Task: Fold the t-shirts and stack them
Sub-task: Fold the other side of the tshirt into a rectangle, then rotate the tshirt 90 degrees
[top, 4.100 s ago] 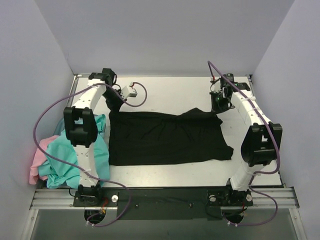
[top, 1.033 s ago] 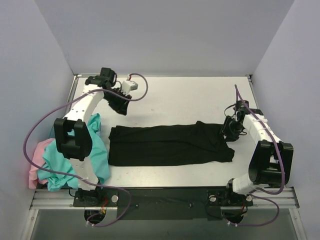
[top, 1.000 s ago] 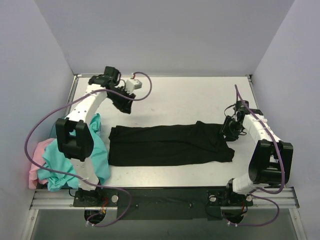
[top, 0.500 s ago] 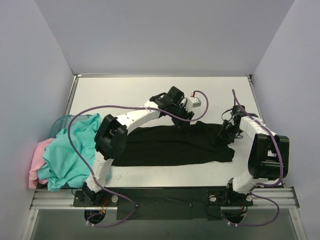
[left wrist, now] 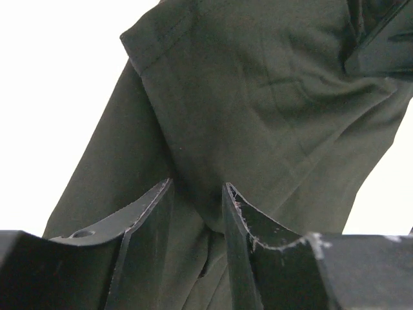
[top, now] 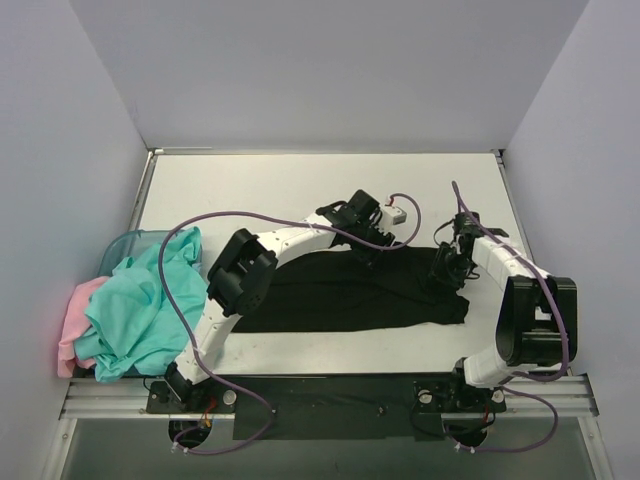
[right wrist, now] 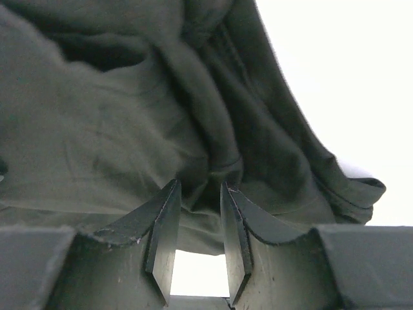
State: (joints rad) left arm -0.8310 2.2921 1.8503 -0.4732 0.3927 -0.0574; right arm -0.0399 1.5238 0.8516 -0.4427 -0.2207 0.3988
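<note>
The black t-shirt [top: 340, 295] lies folded into a long band across the middle of the table. My left gripper [top: 372, 250] reaches across to its far edge, right of centre. In the left wrist view the jaws [left wrist: 197, 184] stand close together with a fold of the black cloth [left wrist: 258, 97] between them. My right gripper [top: 443, 268] is at the shirt's right end. In the right wrist view its jaws [right wrist: 200, 184] stand part open around a ridge of the cloth [right wrist: 97, 129]. Teal t-shirts [top: 140, 300] lie heaped at the left over a pink t-shirt [top: 72, 320].
A translucent teal bin rim [top: 115, 250] shows behind the heap at the left edge. Bare white table [top: 300, 190] lies beyond the black shirt, and a strip lies in front of it. Purple cables loop over both arms. Grey walls close in three sides.
My left arm has swung from the far left corner across to the shirt's far edge near the right gripper. The shirt's far half was folded toward me before that. The right gripper has moved down and toward me.
</note>
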